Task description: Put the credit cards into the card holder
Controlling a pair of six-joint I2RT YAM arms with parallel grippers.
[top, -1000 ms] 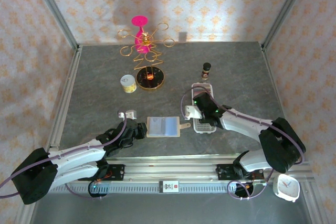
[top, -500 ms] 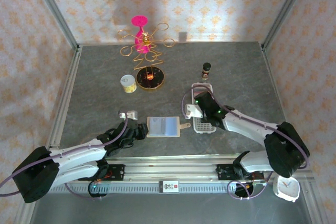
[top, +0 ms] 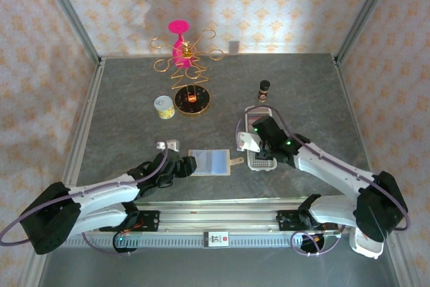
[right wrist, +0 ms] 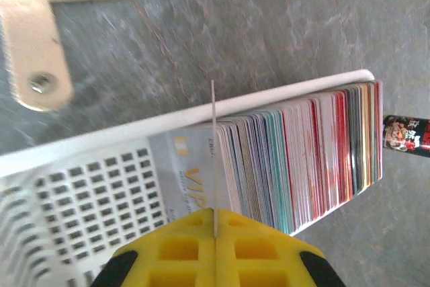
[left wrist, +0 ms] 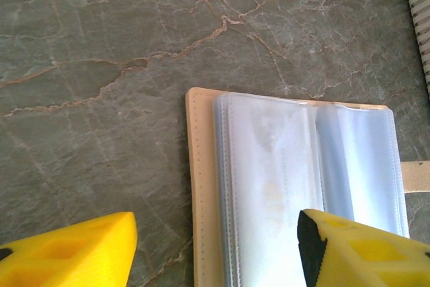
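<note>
Pickup is the step in hand: the right gripper point(right wrist: 215, 223) is clenched on a single card point(right wrist: 213, 152), seen edge-on as a thin pale line rising from between the yellow fingers point(right wrist: 269, 247). Whether that card has cleared the row or is only pinched at its top edge cannot be told. The other cards point(right wrist: 302, 159) stand packed upright at one end of the white tray point(right wrist: 80, 186), with a bare stretch of perforated floor beside them. In the top view this gripper point(top: 258, 146) hangs over the tray point(top: 263, 165), just right of the holder point(top: 210, 162). The holder lies open and flat on the table point(top: 134, 119), its clear sleeves point(left wrist: 295, 173) facing up and its snap tab point(right wrist: 37, 65) pointing toward the tray. The left gripper point(left wrist: 215, 233) is released, jaws wide, straddling the holder's left half with neither finger visibly touching it. No card appears in any sleeve, so the task looks barely begun. Next, the card probably needs lifting straight up out of the row, carrying across to the holder, and tilting so its edge meets a sleeve mouth, while the left jaws likely pin the holder so it does not slide.
</note>
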